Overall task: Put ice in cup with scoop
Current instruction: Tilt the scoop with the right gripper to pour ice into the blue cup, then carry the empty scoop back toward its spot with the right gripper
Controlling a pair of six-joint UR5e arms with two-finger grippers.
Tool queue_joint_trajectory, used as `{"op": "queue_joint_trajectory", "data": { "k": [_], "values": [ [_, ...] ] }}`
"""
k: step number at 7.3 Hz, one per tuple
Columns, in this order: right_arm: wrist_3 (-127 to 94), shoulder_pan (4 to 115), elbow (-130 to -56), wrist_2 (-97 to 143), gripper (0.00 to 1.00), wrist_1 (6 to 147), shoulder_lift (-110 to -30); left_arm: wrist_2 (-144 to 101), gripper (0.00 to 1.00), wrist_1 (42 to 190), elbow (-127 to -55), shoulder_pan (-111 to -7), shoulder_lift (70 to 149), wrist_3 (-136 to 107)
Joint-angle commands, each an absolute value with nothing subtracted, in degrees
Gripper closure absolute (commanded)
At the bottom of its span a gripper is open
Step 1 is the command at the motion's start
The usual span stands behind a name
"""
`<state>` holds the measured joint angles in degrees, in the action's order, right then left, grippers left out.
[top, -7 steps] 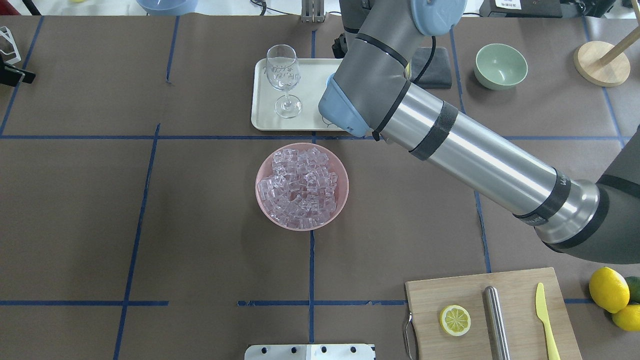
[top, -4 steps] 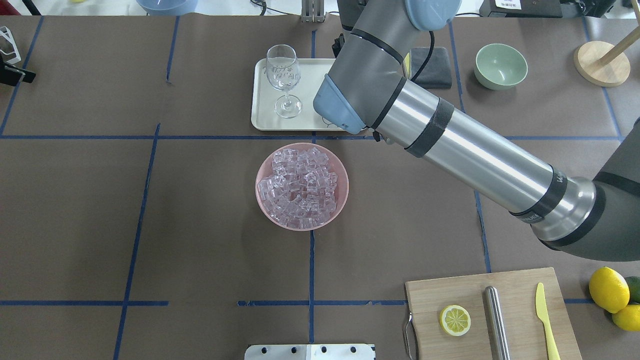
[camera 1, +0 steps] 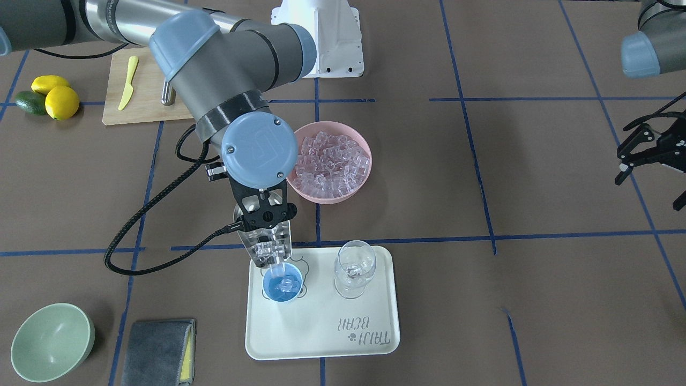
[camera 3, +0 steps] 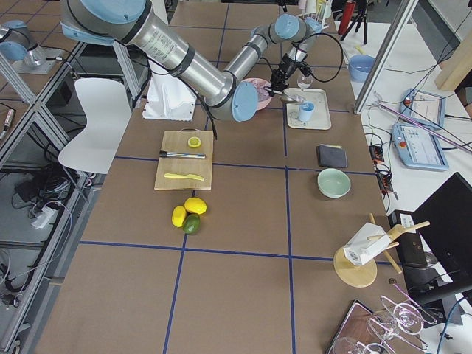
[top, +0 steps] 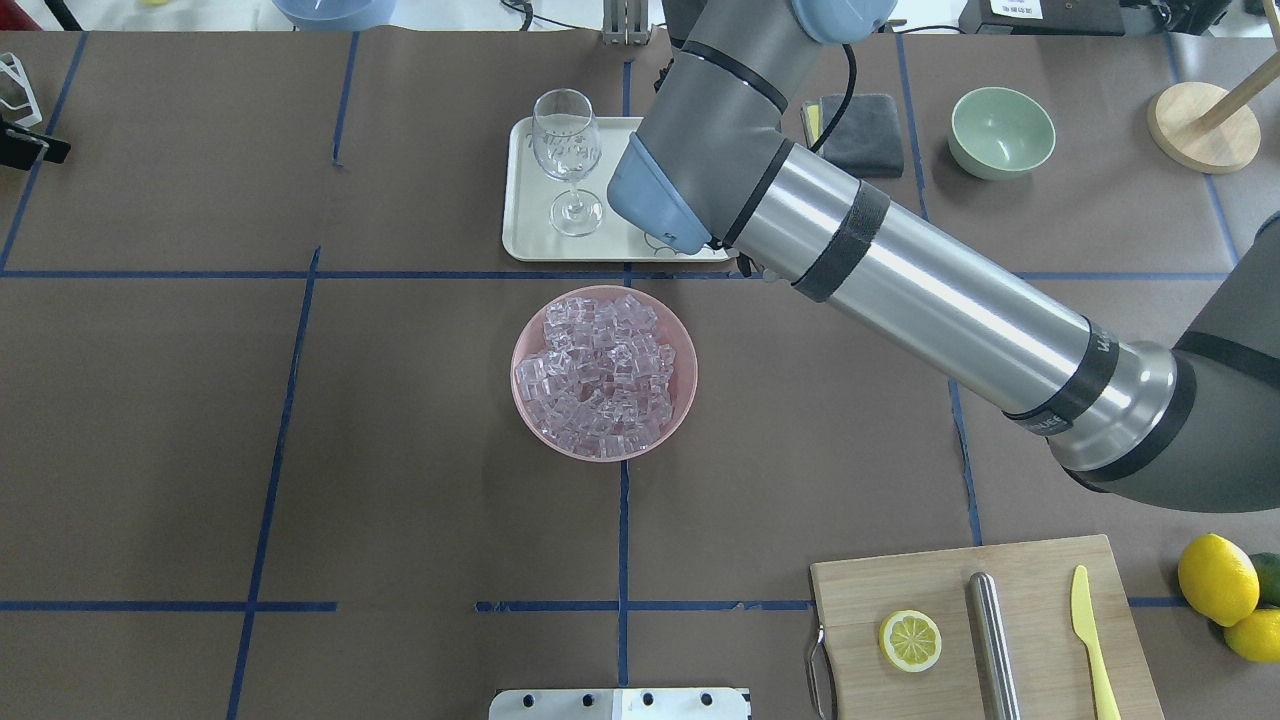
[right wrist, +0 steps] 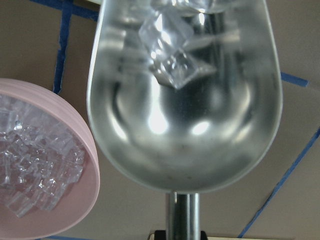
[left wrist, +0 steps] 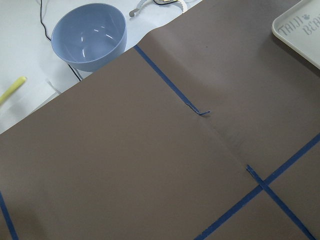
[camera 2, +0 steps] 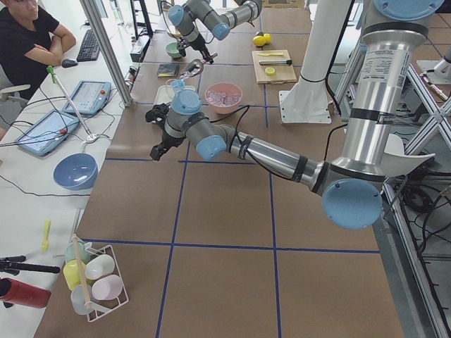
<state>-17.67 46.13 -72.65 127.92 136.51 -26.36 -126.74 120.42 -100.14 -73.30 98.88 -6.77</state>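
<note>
My right gripper (camera 1: 263,217) is shut on the rod handle of the steel scoop (camera 1: 268,245). The scoop tilts down over the light-blue cup (camera 1: 282,286) on the tray. A few ice cubes (right wrist: 167,55) lie toward the lip of the scoop (right wrist: 185,125), and some ice shows inside the cup. The ice heap (camera 1: 332,161) fills the pink bowl (camera 1: 327,197) just behind. In the overhead view the arm hides the cup and scoop; the ice (top: 600,370) shows. My left gripper (camera 1: 646,161) hangs open and empty far off to the side.
A wine glass (camera 1: 353,268) stands on the white tray (camera 1: 321,332) right beside the cup. A green bowl (camera 1: 51,343) and a grey cloth (camera 1: 158,343) lie near the tray. A cutting board (top: 1030,570) holds a lemon slice, a steel cylinder and a knife.
My right arm's wrist has swung to the left over the tray in the overhead view. The pink bowl and the wine glass have not moved.
</note>
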Motion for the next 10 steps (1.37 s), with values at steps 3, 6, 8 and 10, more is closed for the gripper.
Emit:
{"op": "queue_joint_trajectory", "data": {
  "k": [3, 6, 8, 10],
  "values": [
    [-17.7, 46.3, -72.4, 128.8, 1.00, 136.5, -26.2, -126.7, 0.00, 120.3, -100.1, -73.3, 99.1, -6.8],
    [-17.8, 46.8, -72.9, 130.0, 1.00, 136.6, -26.2, -126.7, 0.00, 120.3, -100.1, -73.3, 99.0, -6.9],
    [-17.8, 49.9, -79.3, 130.4, 1.00, 138.0, -29.4, -126.7, 0.00, 120.2, -99.7, -73.4, 98.5, -6.8],
    [-17.9, 51.2, -95.9, 130.9, 1.00, 139.0, -41.1, -126.9, 0.00, 117.6, -99.6, -73.9, 98.2, -6.8]
  ]
}}
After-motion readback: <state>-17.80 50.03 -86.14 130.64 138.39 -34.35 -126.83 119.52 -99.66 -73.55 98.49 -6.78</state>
